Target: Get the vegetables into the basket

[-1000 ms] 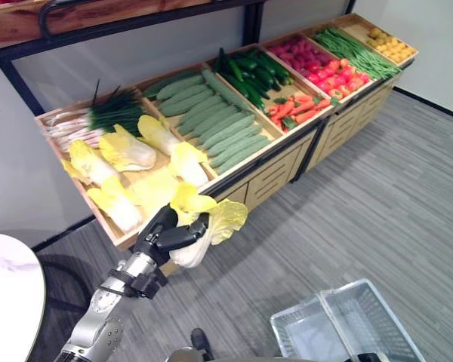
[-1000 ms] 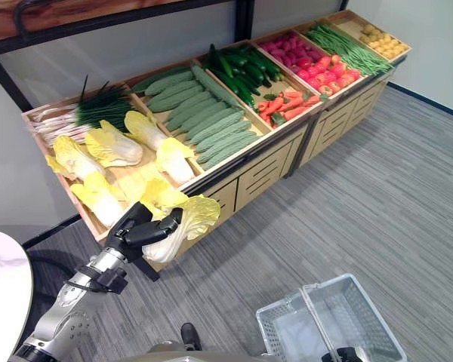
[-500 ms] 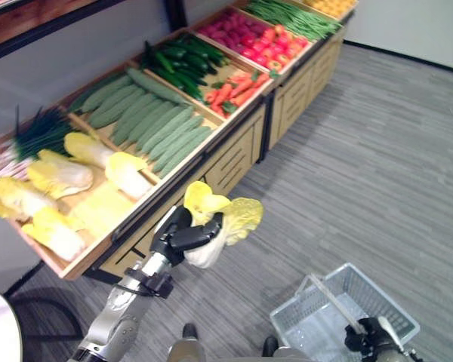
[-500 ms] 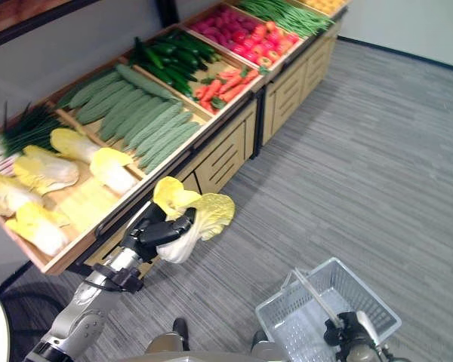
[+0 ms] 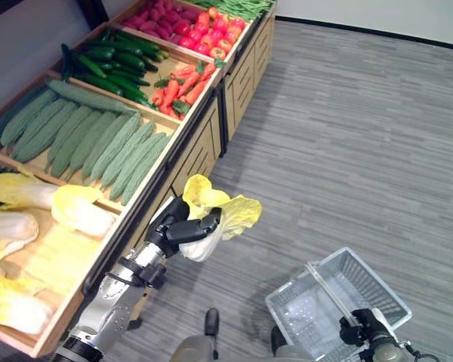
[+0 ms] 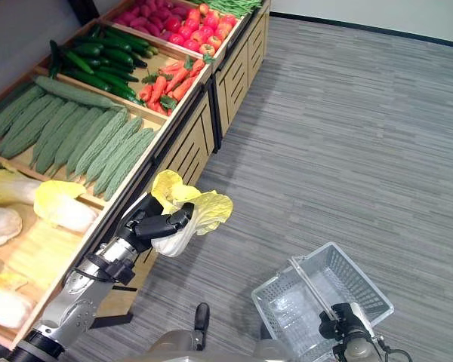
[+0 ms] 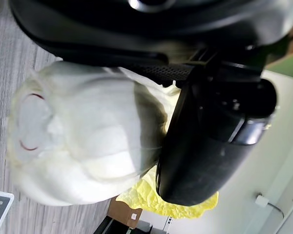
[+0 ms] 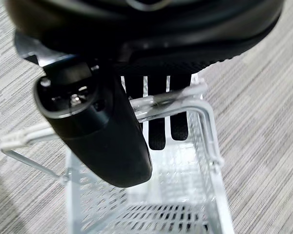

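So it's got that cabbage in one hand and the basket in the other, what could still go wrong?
The left hand grips the cabbage by its white base, while the loose yellow leaves flop free, so it might slip or tear. The cabbage hangs over bare floor, well apart from the basket, so an early release would miss. The right hand holds the basket by its thin handle alone, so the basket could swing or tip when the cabbage lands.
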`<state>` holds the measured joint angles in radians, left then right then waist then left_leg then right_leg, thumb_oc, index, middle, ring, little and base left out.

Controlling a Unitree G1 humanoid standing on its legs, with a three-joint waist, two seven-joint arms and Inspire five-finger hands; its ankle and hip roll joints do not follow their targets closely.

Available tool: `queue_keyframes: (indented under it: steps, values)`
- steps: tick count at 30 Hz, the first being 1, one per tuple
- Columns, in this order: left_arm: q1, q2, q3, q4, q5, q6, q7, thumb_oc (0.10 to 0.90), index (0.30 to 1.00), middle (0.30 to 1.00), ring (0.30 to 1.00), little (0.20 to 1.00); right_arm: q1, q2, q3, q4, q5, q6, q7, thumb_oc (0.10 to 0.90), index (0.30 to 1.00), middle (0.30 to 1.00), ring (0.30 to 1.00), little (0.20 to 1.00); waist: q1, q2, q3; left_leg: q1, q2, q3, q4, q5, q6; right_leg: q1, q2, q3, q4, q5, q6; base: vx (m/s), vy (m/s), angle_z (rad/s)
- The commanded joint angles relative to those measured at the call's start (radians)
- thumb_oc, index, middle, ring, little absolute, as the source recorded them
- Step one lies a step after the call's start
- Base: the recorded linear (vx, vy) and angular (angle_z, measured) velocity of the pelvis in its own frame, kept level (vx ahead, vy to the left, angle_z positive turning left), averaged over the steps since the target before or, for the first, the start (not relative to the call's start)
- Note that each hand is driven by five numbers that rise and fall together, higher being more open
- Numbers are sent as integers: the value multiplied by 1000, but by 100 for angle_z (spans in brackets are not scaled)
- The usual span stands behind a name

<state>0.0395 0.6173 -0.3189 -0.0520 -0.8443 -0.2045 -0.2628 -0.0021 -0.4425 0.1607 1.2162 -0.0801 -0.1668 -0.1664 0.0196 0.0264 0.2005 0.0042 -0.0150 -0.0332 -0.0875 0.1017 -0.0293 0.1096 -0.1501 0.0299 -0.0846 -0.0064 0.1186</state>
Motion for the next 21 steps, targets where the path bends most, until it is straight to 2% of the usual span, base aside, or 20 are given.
queue_keyframes:
  steps: [1, 3, 4, 5, 6, 7, 9, 12, 14, 17, 21]
  values:
    - [-45, -14, 33, -150, -38, -114, -33, 400, 300, 300, 300, 300, -41, -68, -21, -11, 10, -30, -24, 400, 300, 300, 300, 300, 22, -34, -86, -55, 21, 34, 81, -71, -13, -114, -71, 7, 115, 40, 91, -33, 125, -28]
    - [-45, -5, 30, -141, -39, -118, -35, 400, 300, 300, 300, 300, -69, -71, -16, -10, -8, -20, -30, 400, 300, 300, 300, 300, 32, -33, -79, -53, 16, 81, 80, -82, -1, -158, -88, 13, 113, 79, 109, -70, 165, -59]
    - [-45, -5, 30, -140, -39, -118, -35, 400, 300, 300, 300, 300, -69, -71, -16, -10, -8, -20, -30, 400, 300, 300, 300, 300, 32, -33, -79, -53, 16, 81, 80, -82, -1, -158, -88, 13, 113, 79, 109, -63, 86, -78]
    - [-46, -1, 31, -136, -38, -116, -34, 400, 300, 300, 300, 300, -76, -70, -11, -18, -11, -21, -31, 400, 300, 300, 300, 300, 41, -32, -74, -54, 21, 97, 83, -84, 1, -175, -96, -28, 135, 89, 107, -76, -9, -72]
    - [-48, 11, 38, -132, -35, -107, -32, 400, 300, 300, 300, 300, -93, -67, -12, -15, -9, -17, -36, 400, 300, 300, 300, 300, 71, -27, -68, -52, 38, 131, 88, -90, 3, -166, -127, -175, 189, 83, 92, -96, -10, -62]
    - [-44, 13, 38, -132, -39, -105, -32, 400, 300, 300, 300, 300, -97, -62, -5, -25, -15, -19, -38, 400, 300, 300, 300, 300, 76, -28, -68, -50, 45, 149, 89, -87, 3, -157, -141, -234, 208, 91, 87, -77, -28, -46]
    - [-47, 13, 38, -130, -40, -98, -35, 400, 300, 300, 300, 300, -93, -57, 2, -31, -23, -21, -37, 400, 300, 300, 300, 300, 81, -38, -75, -45, 47, 165, 88, -83, -3, -132, -149, -271, 195, 105, 91, -5, -38, -91]
    - [-34, 17, 47, -126, -44, -95, -43, 400, 300, 300, 300, 300, -86, -56, 9, -40, -25, -22, -33, 400, 300, 300, 300, 300, 80, -51, -89, -25, 57, 182, 63, -71, -15, -131, -144, -278, 147, 119, 96, 33, -118, -43]
    - [-21, 27, 47, -125, -45, -95, -50, 400, 300, 300, 300, 300, -84, -64, 15, -43, -27, -25, -33, 400, 300, 300, 300, 300, 83, -61, -107, -14, 77, 195, 32, -47, -37, -103, -125, -297, 67, 113, 94, 24, -182, -15]
    - [-20, 26, 44, -126, -49, -90, -53, 400, 300, 300, 300, 300, -88, -87, 15, -61, -26, -28, -33, 400, 300, 300, 300, 300, 83, -63, -115, -14, 99, 197, 10, -22, -59, -80, -101, -306, 14, 115, 92, 2, -142, -17]
    - [-31, 9, 24, -111, -44, -85, -48, 400, 300, 300, 300, 300, -118, -148, 21, -72, -33, -30, -43, 400, 300, 300, 300, 300, 80, -50, -121, -6, 134, 181, 0, -3, -81, -54, -74, -323, -3, 95, 84, 4, -156, -3]
